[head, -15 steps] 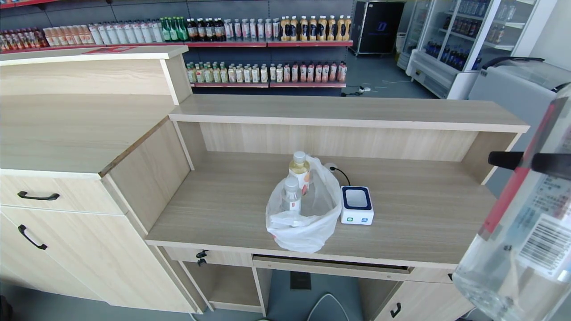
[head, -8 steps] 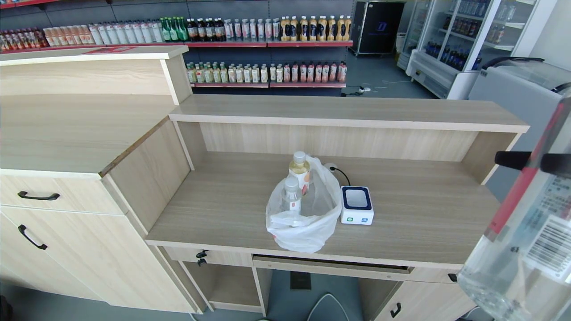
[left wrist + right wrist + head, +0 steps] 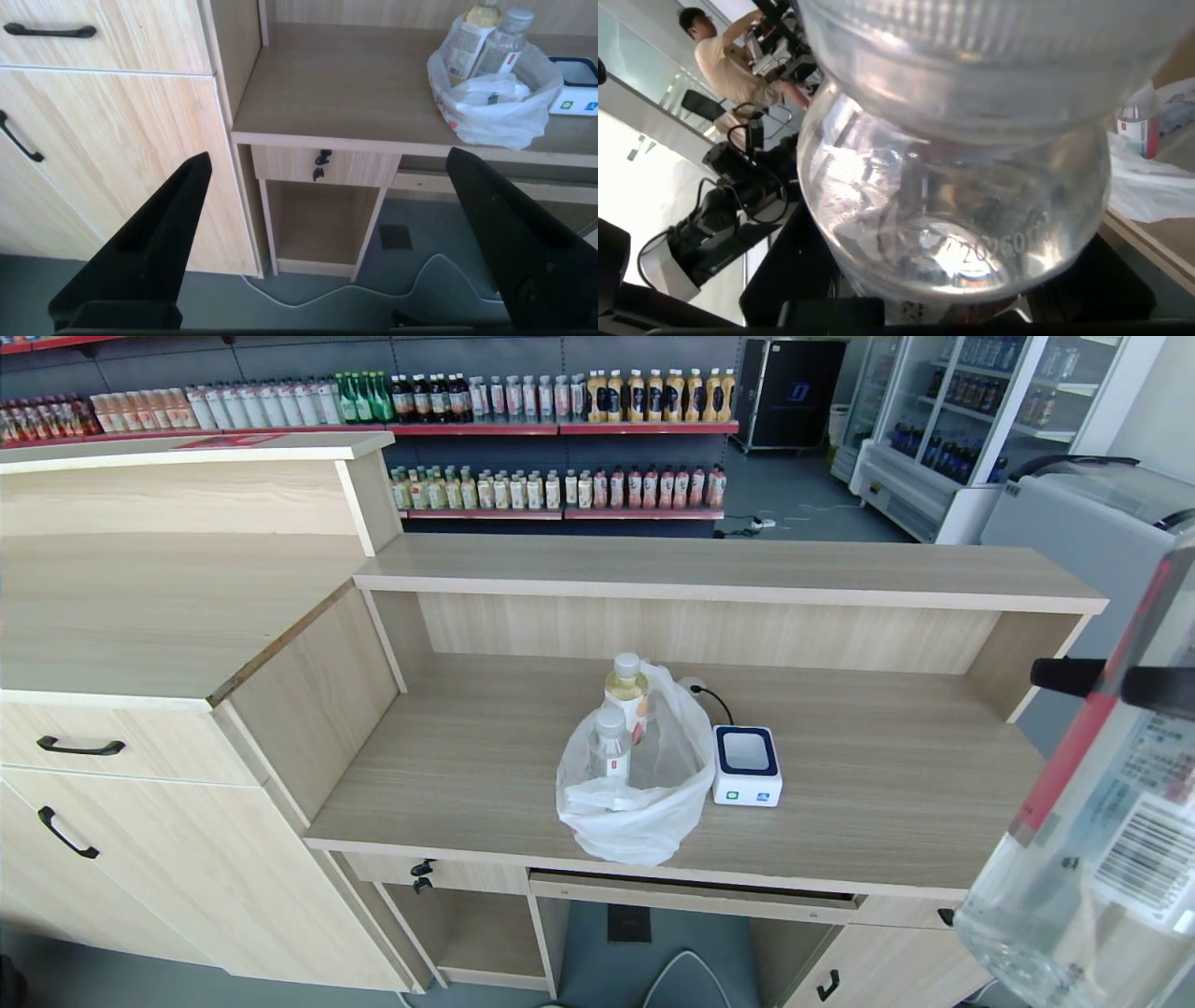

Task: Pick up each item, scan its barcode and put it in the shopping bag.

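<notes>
- clear bottle (image 3: 1092, 840): held up in the air on the robot's right, close to the head camera, tilted, cap end up. Well apart from bag and scanner.
- barcode label (image 3: 1144, 845) on its side faces the head camera; a red stripe runs along the bottle's length.
- right gripper (image 3: 1102, 679): jaws clamped on the clear bottle; one black finger crosses in front of its upper half. In the right wrist view the bottle's ribbed cap (image 3: 952, 187) is right up against the lens.
- shopping bag (image 3: 635, 812): white plastic, mouth open, standing near the middle of the surface (image 3: 887, 775).
- in the bag, both upright: yellow-drink bottle (image 3: 626, 695) at the back, small clear bottle (image 3: 610, 747) in front of it, side by side and close.
- scanner (image 3: 747, 765): white box with a dark-framed window on top, just beside the bag on the robot's right. Its cable (image 3: 714, 700) runs back behind the bag.
- left gripper (image 3: 318, 252): jaws wide apart, nothing between them. Sits above surface level, in front of the cabinet, facing the drawer (image 3: 322, 166) with a key in its lock.
</notes>
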Controlling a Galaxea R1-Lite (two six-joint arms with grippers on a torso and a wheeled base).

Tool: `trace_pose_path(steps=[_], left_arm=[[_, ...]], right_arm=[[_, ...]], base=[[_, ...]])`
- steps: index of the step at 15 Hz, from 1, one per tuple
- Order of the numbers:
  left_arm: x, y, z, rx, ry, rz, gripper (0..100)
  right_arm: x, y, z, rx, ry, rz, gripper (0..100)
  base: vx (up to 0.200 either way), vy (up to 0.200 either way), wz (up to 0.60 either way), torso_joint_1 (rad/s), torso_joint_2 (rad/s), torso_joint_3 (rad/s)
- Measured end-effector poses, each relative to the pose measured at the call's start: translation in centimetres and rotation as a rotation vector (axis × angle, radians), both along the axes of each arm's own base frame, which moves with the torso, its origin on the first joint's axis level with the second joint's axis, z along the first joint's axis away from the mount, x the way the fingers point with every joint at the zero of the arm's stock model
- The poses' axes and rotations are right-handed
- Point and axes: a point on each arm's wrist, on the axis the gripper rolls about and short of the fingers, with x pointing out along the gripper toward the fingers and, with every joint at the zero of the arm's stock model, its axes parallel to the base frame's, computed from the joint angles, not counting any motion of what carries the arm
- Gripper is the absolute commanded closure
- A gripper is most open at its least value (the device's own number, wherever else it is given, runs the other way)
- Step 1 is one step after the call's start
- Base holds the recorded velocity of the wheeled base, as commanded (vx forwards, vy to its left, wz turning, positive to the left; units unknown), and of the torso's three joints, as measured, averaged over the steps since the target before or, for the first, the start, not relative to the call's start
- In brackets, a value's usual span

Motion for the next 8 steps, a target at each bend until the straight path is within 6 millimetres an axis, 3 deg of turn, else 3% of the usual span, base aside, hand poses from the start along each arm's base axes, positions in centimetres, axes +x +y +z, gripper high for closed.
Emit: trace_pose_path(steps=[5, 8], left_arm=[[0.0, 0.0, 0.0, 0.0, 0.0, 0.0, 0], [0.0, 0.0, 0.0, 0.0, 0.0, 0.0, 0]], right_arm=[[1.1, -0.2, -0.3, -0.042, -0.046, -0.045, 100], [4.1, -1.8, -1.5, -0.242, -0.256, -0.194, 100]], base=[[0.0, 0.0, 0.0, 0.0, 0.0, 0.0], [0.0, 0.0, 0.0, 0.0, 0.0, 0.0]])
